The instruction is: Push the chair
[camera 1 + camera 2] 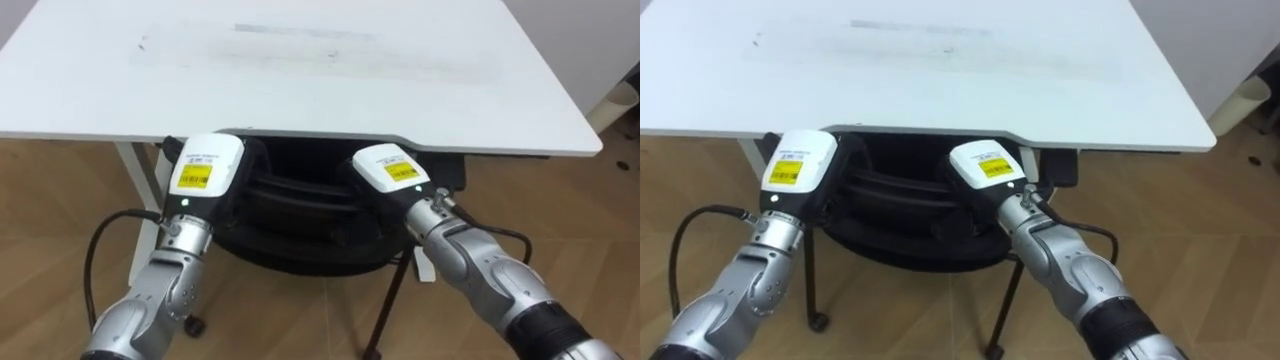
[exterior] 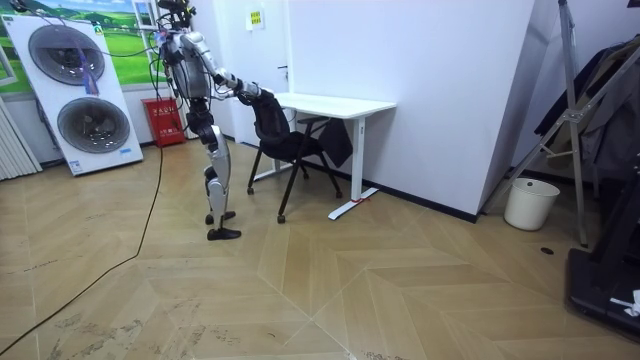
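The chair (image 1: 300, 235) stands partly under the white worktop (image 1: 320, 90), its backrest toward the robot. The left hand (image 1: 205, 172) and right hand (image 1: 390, 172) rest on the backrest top (whether they grip it I cannot tell), probably set apart to push it straight.

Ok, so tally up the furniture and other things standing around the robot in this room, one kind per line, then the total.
Black office chair: 1
White rectangular desk: 1
White stacked cabinet with round doors: 1
Red box on the floor: 1
White round bucket: 1
Metal ladder: 1
Black machine: 1
Total: 7
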Robot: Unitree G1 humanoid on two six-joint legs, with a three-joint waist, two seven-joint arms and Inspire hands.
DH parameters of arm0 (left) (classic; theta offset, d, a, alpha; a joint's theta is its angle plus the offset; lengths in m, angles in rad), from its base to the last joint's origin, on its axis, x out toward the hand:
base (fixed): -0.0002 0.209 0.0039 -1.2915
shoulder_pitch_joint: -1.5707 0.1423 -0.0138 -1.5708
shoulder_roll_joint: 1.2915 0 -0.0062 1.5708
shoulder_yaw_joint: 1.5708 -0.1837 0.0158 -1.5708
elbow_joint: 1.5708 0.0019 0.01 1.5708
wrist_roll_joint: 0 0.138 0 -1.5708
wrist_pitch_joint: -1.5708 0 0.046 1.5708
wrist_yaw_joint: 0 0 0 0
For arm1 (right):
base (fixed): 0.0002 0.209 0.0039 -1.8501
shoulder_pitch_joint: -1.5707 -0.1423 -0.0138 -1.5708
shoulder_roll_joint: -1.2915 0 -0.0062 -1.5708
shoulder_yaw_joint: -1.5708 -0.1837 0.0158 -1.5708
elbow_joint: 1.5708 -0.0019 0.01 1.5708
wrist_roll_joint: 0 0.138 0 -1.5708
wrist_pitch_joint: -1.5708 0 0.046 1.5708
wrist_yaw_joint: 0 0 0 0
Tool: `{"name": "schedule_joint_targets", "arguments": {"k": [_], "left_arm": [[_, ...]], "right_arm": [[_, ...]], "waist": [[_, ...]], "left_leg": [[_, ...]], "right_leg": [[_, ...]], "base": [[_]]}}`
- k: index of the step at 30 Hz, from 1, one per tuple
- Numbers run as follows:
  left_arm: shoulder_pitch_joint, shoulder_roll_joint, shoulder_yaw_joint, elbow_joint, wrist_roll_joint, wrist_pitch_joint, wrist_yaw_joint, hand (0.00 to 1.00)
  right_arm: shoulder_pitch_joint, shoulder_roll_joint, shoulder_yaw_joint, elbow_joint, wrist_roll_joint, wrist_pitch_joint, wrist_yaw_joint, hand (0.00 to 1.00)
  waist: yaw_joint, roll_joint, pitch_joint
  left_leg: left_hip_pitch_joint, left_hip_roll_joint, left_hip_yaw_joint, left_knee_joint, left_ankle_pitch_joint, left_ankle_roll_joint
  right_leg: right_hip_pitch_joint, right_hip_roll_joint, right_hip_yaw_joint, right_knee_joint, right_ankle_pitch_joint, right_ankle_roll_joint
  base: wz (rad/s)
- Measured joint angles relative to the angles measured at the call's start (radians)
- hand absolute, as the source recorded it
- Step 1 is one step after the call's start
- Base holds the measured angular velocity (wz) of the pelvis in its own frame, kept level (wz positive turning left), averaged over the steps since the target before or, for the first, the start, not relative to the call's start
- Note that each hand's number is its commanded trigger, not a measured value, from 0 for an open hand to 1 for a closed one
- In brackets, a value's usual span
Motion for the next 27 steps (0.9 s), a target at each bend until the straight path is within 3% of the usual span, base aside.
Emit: {"name": "schedule_joint_targets", "arguments": {"k": [3, 5, 7, 9, 12, 15, 18, 19, 20, 21, 22, 23, 24, 25, 26, 27], "left_arm": [[0.001, -0.009, 0.005, 0.000, -0.004, 0.024, -0.034, 0.00], [0.002, -0.050, 0.020, -0.001, -0.016, 0.064, -0.056, 0.00], [0.002, -0.066, 0.026, -0.002, -0.045, 0.083, -0.060, 0.00], [0.002, -0.065, 0.026, -0.002, -0.105, 0.091, -0.060, 0.00], [0.007, -0.065, 0.029, -0.016, -0.175, 0.104, -0.060, 0.00], [0.015, -0.059, 0.049, -0.032, -0.244, 0.105, -0.058, 0.00], [0.068, -0.056, 0.147, -0.122, -0.277, 0.101, -0.055, 0.00], [0.101, -0.054, 0.205, -0.178, -0.284, 0.099, -0.055, 0.00], [0.142, -0.058, 0.279, -0.230, -0.302, 0.090, -0.039, 0.00], [0.164, -0.056, 0.317, -0.254, -0.310, 0.085, -0.037, 0.00], [0.215, -0.055, 0.394, -0.319, -0.344, 0.080, -0.013, 0.00], [0.235, -0.056, 0.470, -0.389, -0.449, 0.039, 0.085, 0.00], [0.236, -0.056, 0.509, -0.441, -0.512, 0.016, 0.143, 0.00], [0.241, -0.054, 0.601, -0.556, -0.644, -0.046, 0.260, 0.00], [0.268, -0.042, 0.703, -0.652, -0.785, -0.117, 0.368, 0.00], [0.284, -0.033, 0.758, -0.683, -0.857, -0.152, 0.410, 0.00]], "right_arm": [[0.000, 0.000, -0.017, 0.001, 0.020, 0.004, 0.036, 0.00], [0.000, 0.000, -0.032, 0.007, 0.056, 0.034, 0.073, 0.00], [0.000, 0.000, -0.046, 0.025, 0.094, 0.062, 0.090, 0.00], [0.000, 0.000, -0.049, 0.029, 0.162, 0.090, 0.097, 0.00], [0.000, 0.000, -0.068, 0.022, 0.237, 0.096, 0.099, 0.00], [0.001, 0.000, -0.107, -0.008, 0.260, 0.082, 0.098, 0.00], [0.082, -0.022, -0.178, -0.164, 0.245, 0.029, 0.086, 0.00], [0.136, -0.048, -0.224, -0.252, 0.244, -0.003, 0.079, 0.00], [0.193, -0.068, -0.299, -0.342, 0.247, -0.049, 0.046, 0.00], [0.221, -0.075, -0.344, -0.393, 0.259, -0.067, 0.000, 0.00], [0.253, -0.076, -0.463, -0.492, 0.332, -0.087, -0.112, 0.00], [0.257, -0.079, -0.596, -0.568, 0.440, -0.094, -0.239, 0.00], [0.257, -0.079, -0.668, -0.605, 0.496, -0.093, -0.304, 0.00], [0.252, -0.086, -0.808, -0.668, 0.593, -0.103, -0.410, 0.00], [0.263, -0.110, -0.922, -0.708, 0.718, -0.127, -0.496, 0.00], [0.279, -0.126, -0.976, -0.729, 0.793, -0.135, -0.534, 0.00]], "waist": [[-0.004, 0.002, -0.0085], [-0.003, 0.003, -0.0099], [-0.005, 0.004, -0.0105], [-0.013, 0.007, -0.0107], [-0.026, 0.014, -0.0112], [-0.048, 0.025, -0.0109], [-0.071, 0.027, -0.0117], [-0.084, 0.029, -0.0099], [-0.093, 0.033, -0.0073], [-0.096, 0.036, -0.0052], [-0.108, 0.044, 0.0003], [-0.111, 0.053, 0.0036], [-0.111, 0.059, 0.0058], [-0.121, 0.066, -0.0013], [-0.129, 0.082, -0.0247], [-0.141, 0.092, -0.0354]], "left_leg": [[0.012, -0.001, -0.001, -0.001, 0.000, 0.000], [0.027, -0.002, -0.001, -0.003, 0.000, 0.000], [0.030, -0.002, -0.001, -0.002, 0.000, 0.000], [0.030, -0.001, -0.001, -0.001, 0.000, 0.000], [0.029, -0.001, -0.001, 0.001, 0.000, 0.000], [0.018, 0.001, 0.000, 0.007, 0.000, 0.000], [-0.014, 0.007, 0.001, 0.024, 0.000, 0.000], [-0.022, 0.008, 0.005, 0.029, 0.000, 0.000], [-0.022, 0.010, 0.011, 0.029, 0.000, 0.000], [-0.022, 0.012, 0.014, 0.030, 0.000, 0.000], [-0.026, 0.015, 0.019, 0.030, -0.001, -0.001], [-0.031, 0.018, 0.022, 0.031, -0.002, -0.002], [-0.033, 0.019, 0.024, 0.031, -0.002, -0.003], [-0.033, 0.020, 0.025, 0.032, -0.007, -0.004], [-0.033, 0.017, 0.026, 0.029, -0.013, -0.004], [-0.028, 0.015, 0.028, 0.026, -0.017, -0.003]], "right_leg": [[0.015, 0.000, -0.002, -0.004, 0.001, 0.001], [0.028, 0.000, 0.000, -0.004, 0.001, 0.002], [0.031, 0.000, 0.002, -0.004, 0.001, 0.002], [0.032, 0.001, 0.004, -0.004, 0.002, 0.001], [0.031, 0.002, 0.003, -0.004, 0.003, 0.001], [0.022, 0.002, 0.003, -0.002, 0.004, 0.000], [-0.001, 0.007, 0.004, -0.002, 0.011, -0.005], [-0.005, 0.009, 0.007, -0.006, 0.015, -0.005], [-0.005, 0.012, 0.015, -0.012, 0.017, -0.006], [-0.005, 0.015, 0.021, -0.016, 0.019, -0.007], [-0.008, 0.018, 0.023, -0.019, 0.023, -0.009], [-0.018, 0.019, 0.028, -0.016, 0.023, -0.010], [-0.022, 0.021, 0.035, -0.017, 0.023, -0.010], [-0.027, 0.022, 0.040, -0.019, 0.024, -0.010], [-0.031, 0.020, 0.041, -0.020, 0.021, -0.006], [-0.028, 0.019, 0.040, -0.022, 0.018, -0.002]], "base": [[0.00], [0.00], [0.00], [0.00], [0.00], [0.00], [0.01], [0.00], [-0.03], [-0.13], [-0.16], [-0.15], [-0.17], [-0.16], [-0.14], [-0.07]]}}
